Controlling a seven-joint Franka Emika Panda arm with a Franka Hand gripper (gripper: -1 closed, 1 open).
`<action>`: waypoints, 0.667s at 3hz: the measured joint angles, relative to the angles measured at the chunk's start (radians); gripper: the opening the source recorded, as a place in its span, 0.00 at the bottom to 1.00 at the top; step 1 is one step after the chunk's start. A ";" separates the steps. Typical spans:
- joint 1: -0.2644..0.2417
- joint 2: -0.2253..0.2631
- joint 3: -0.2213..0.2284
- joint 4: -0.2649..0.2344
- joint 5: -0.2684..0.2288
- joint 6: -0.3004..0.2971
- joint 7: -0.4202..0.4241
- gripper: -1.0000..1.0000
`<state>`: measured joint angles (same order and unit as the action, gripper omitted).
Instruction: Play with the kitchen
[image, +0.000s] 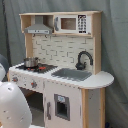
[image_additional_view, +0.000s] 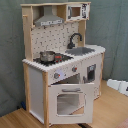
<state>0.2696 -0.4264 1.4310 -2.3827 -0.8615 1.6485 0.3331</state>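
While the kitchen (image: 60, 70) (image_additional_view: 62, 60) stands upright against a grey curtain (image: 112, 45) (image_additional_view: 107, 25) in both exterior views, its oven door (image_additional_view: 67, 102) hangs ajar in the second exterior view, with a small pot (image: 31, 62) (image_additional_view: 47, 56) on the stovetop and a black faucet (image: 83, 59) (image_additional_view: 74, 39) behind the grey sink (image: 72, 74) (image_additional_view: 82, 50). A white, rounded part of the arm (image: 11, 107) shows, low at the first exterior view's left, in front of the kitchen's lower corner. I cannot make out the gripper, so I cannot tell whether it is open or holds anything.
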 joint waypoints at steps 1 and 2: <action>-0.006 -0.068 0.011 -0.019 0.052 0.050 -0.065 1.00; -0.012 -0.135 0.021 -0.037 0.105 0.099 -0.129 1.00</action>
<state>0.2578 -0.5614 1.4516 -2.4199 -0.7570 1.7470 0.2045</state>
